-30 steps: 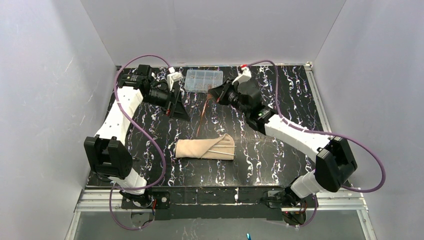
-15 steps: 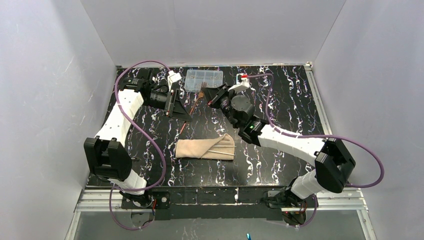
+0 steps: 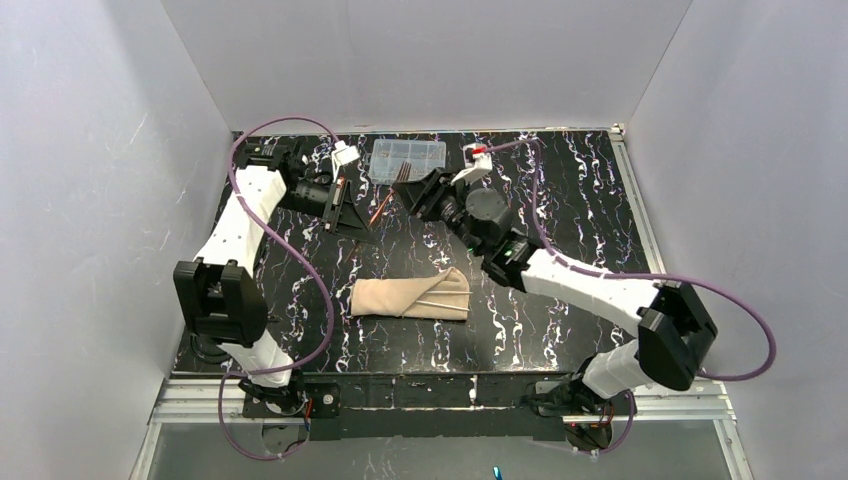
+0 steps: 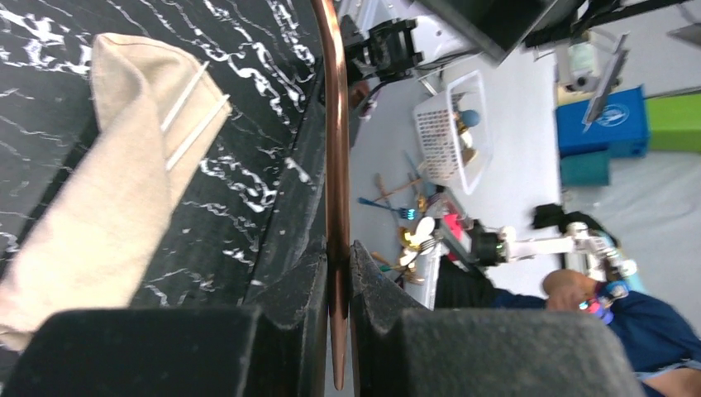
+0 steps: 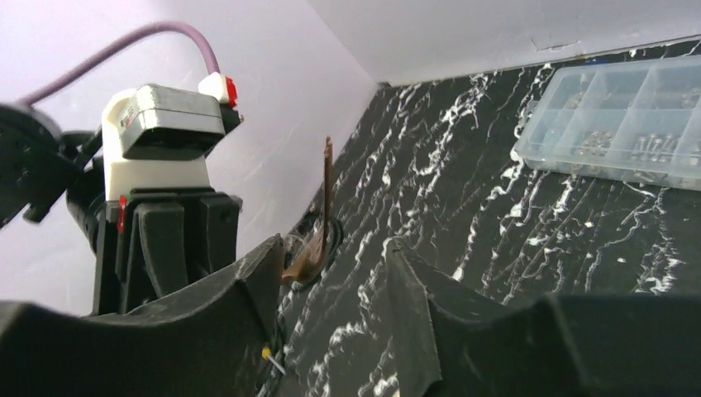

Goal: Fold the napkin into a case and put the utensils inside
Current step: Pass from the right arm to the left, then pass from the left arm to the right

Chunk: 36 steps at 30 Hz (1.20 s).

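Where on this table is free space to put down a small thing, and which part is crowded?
Bare table lies at the far right, between the right arm and the table edge. A strip runs between the napkin and the near edge. Crowded: between the clear box and the napkin, where the left gripper and right gripper meet at the fork.

pale walls [image 3: 420, 60], black marbled table [image 3: 600, 200]

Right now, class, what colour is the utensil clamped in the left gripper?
The utensil is shiny copper, a reddish-brown metal. It shows best in the left wrist view.
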Each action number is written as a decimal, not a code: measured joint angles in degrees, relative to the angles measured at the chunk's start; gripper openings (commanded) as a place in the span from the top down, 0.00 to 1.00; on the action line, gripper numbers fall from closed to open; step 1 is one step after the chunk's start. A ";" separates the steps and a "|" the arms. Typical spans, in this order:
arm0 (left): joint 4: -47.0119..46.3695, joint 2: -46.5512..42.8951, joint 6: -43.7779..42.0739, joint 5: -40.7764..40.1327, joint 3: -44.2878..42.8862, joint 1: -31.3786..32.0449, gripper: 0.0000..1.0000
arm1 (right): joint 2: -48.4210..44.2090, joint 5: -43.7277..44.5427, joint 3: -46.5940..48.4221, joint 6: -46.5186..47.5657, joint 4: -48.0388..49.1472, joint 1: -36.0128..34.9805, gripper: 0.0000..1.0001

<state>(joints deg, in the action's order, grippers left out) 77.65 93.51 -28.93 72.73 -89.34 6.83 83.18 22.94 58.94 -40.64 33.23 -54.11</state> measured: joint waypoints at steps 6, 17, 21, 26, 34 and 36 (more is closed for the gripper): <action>7.69 2.64 -12.72 -5.99 -2.38 -0.52 1.00 | -3.19 -26.86 10.49 4.37 -22.32 14.71 0.31; 7.76 1.60 -21.11 -17.86 -1.09 0.13 1.00 | 2.60 -55.82 32.89 16.20 -54.14 20.59 0.35; 7.56 -0.17 -22.80 -21.46 0.00 2.27 1.00 | 6.12 -59.21 32.72 17.03 -58.05 19.91 0.37; 6.21 -2.32 -23.54 -23.96 0.98 4.61 1.00 | 8.11 -60.26 32.11 17.55 -60.78 18.64 0.43; 4.33 -2.99 -23.54 -26.03 1.88 5.51 1.00 | 9.11 -61.05 30.10 15.39 -59.39 17.03 0.65; 3.91 -3.02 -23.54 -26.47 1.88 5.70 1.00 | 10.36 -61.07 30.10 14.80 -58.45 16.57 0.73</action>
<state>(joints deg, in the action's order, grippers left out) 81.56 90.50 -52.47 46.26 -87.46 12.53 93.54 -38.13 89.03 -25.85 -25.21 -37.54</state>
